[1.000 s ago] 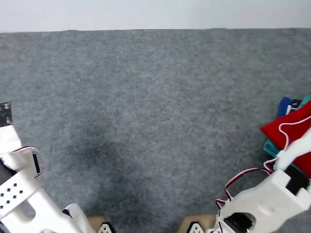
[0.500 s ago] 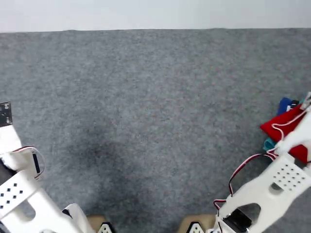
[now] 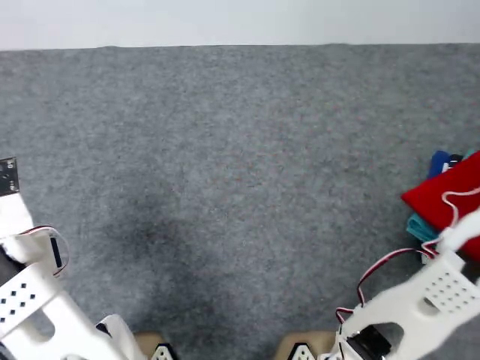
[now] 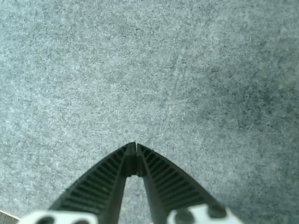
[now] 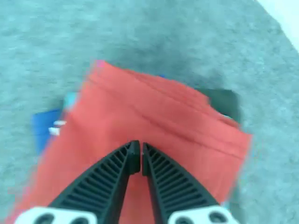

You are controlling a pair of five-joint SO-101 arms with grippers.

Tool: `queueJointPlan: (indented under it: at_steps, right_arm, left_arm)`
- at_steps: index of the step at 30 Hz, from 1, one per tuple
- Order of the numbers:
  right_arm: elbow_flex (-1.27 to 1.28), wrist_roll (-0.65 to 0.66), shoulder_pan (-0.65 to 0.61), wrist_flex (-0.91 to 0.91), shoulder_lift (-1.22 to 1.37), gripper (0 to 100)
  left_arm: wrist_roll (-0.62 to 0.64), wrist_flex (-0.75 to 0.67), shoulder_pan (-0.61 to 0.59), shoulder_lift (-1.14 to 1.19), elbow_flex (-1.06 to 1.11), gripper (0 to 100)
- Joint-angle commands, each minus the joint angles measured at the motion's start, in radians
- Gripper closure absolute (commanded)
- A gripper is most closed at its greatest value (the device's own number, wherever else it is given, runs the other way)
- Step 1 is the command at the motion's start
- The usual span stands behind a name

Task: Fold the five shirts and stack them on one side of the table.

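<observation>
A folded red shirt (image 3: 448, 193) tops a stack at the table's right edge, with teal (image 3: 418, 225) and blue (image 3: 439, 162) shirts peeking out beneath it. In the right wrist view the red shirt (image 5: 154, 114) lies under my right gripper (image 5: 137, 145), which is shut with nothing between its fingers. Blue (image 5: 44, 123), teal (image 5: 70, 99) and dark (image 5: 222, 100) edges of the stack show around the red one. My left gripper (image 4: 136, 147) is shut and empty over bare grey felt. The right arm (image 3: 427, 296) stands at the front right, the left arm (image 3: 30, 296) at the front left.
Grey felt (image 3: 240, 150) covers the table, with wide free room in the middle and on the left. A white wall (image 3: 240, 22) runs along the far edge. The arm bases sit at the front edge.
The right arm swung over the stack, then came down a little. The red shirt's corner lies as it did half a second ago. The left arm has kept still.
</observation>
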Motion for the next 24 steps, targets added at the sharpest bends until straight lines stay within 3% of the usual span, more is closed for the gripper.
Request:
queueJointPlan:
  at_steps: [1,6,9,24]
  right_arm:
    - [-0.058,0.098,0.068,-0.065,0.059,98.4]
    - [-0.068,0.181,0.134,-0.283,0.268,98.4]
    - [-0.144,0.176,0.137,-0.271,0.265,98.4]
    - [-0.388,0.175,-0.008,0.406,0.091,98.4]
  left_arm:
    - [-0.009,-0.008,0.002,-0.011,-0.007,99]
    - [-0.009,-0.008,0.002,-0.011,-0.004,99]
    - [-0.009,-0.008,0.002,-0.011,-0.004,99]
    - [-0.011,-0.011,0.002,-0.011,-0.007,99]
